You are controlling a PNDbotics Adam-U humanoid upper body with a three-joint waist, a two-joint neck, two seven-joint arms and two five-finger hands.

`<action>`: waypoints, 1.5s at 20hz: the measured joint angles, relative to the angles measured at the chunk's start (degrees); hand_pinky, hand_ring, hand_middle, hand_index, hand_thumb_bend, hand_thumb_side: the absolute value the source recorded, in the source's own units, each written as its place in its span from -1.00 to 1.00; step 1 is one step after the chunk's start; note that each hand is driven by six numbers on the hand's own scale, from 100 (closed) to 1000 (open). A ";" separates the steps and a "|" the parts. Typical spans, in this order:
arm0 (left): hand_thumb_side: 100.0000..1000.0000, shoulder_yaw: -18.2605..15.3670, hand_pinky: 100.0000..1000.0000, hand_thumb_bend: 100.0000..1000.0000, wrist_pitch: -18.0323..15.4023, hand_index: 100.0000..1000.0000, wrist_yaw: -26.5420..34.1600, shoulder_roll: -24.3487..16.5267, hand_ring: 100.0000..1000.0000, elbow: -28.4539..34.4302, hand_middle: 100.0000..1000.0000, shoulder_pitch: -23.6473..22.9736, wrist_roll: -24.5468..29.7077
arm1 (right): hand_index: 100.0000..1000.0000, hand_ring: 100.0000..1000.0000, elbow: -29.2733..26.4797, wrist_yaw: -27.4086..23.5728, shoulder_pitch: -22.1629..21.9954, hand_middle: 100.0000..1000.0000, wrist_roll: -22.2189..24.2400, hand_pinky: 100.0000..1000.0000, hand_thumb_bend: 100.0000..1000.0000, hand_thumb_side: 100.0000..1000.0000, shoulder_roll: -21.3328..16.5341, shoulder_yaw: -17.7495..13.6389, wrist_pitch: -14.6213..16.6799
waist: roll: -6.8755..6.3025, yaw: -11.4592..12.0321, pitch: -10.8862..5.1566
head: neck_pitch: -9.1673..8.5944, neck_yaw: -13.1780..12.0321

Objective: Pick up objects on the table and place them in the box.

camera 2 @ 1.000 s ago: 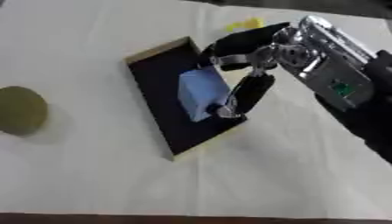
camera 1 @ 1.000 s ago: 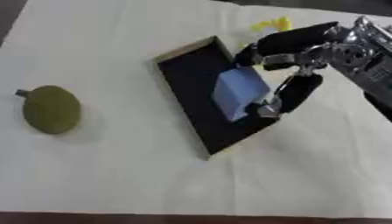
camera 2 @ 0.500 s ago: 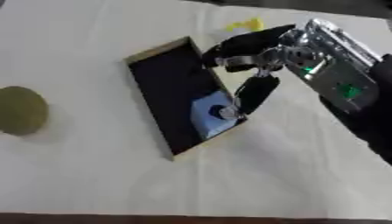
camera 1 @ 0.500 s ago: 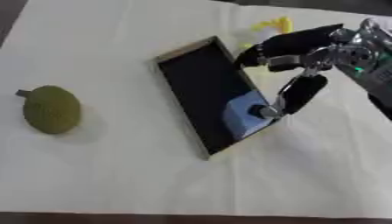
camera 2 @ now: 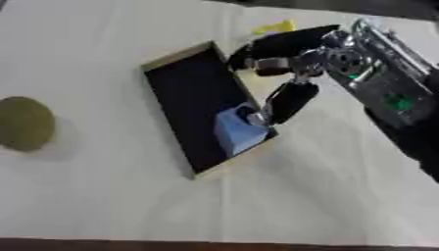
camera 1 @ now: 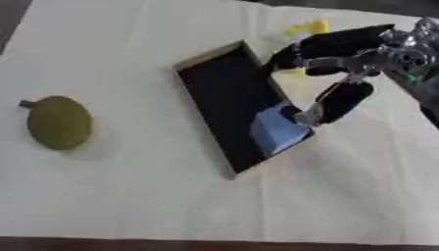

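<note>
In the left eye view, the shallow box (camera 1: 225, 98) with a black inside and a pale rim lies askew near the middle of the white-covered tabletop (camera 1: 129, 196). A light blue block (camera 1: 274, 130) rests inside it, in the near right corner, against the rim. The robot's right hand (camera 1: 339, 51) reaches in from the upper right and hangs above the box's right edge. Its fingers (camera 1: 296, 49) are spread and fairly straight, holding nothing, and the thumb (camera 1: 339, 103) points down toward the blue block, its tip just beside the block. Whether the tip touches it cannot be told. A small yellow thing (camera 1: 308, 27) shows behind the hand, near the far edge of the tabletop. Well to the left of the box lies an olive-green round fruit (camera 1: 58, 122) with a short stem, apart from everything else.

In the right eye view the same layout shows, shifted leftward. The green fruit is partly cut off by the left edge. The hand's silver wrist (camera 2: 377, 73) with a green light is seen more fully at the right. The left hand shows in neither view.
</note>
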State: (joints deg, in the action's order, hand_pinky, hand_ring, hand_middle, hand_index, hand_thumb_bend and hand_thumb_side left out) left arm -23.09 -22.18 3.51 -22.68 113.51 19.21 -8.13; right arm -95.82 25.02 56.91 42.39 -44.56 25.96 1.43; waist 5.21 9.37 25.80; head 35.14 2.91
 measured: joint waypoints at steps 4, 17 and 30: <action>0.14 0.00 0.87 -1.00 0.00 0.70 0.00 0.00 0.73 0.00 0.28 0.00 0.00 | 0.88 0.85 1.17 -0.03 0.48 0.61 -5.05 0.83 -1.00 -0.62 -0.13 -3.55 -1.94 | -0.16 -0.04 0.01 | -0.10 -0.06; 0.13 -0.01 0.87 -1.00 -0.17 0.70 -0.01 0.00 0.73 0.00 0.28 0.31 0.08 | 0.92 0.92 17.38 8.01 5.72 0.69 -11.90 0.87 -0.94 -0.49 2.39 -6.62 3.39 | -0.17 0.82 2.34 | -2.42 0.89; 0.13 -0.19 0.88 -1.00 -0.33 0.70 0.27 0.00 0.74 0.00 0.28 0.56 0.83 | 0.99 0.96 26.67 15.97 7.31 0.76 -11.91 0.92 -0.51 -0.02 4.60 -7.58 11.15 | 0.85 2.12 4.68 | -3.13 1.28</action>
State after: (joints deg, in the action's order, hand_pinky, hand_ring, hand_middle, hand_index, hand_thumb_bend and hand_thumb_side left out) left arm -23.29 -22.52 3.78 -22.68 113.51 19.77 -7.30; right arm -69.15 40.99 64.22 30.49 -39.96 18.38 12.59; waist 6.06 11.49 30.47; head 32.01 4.19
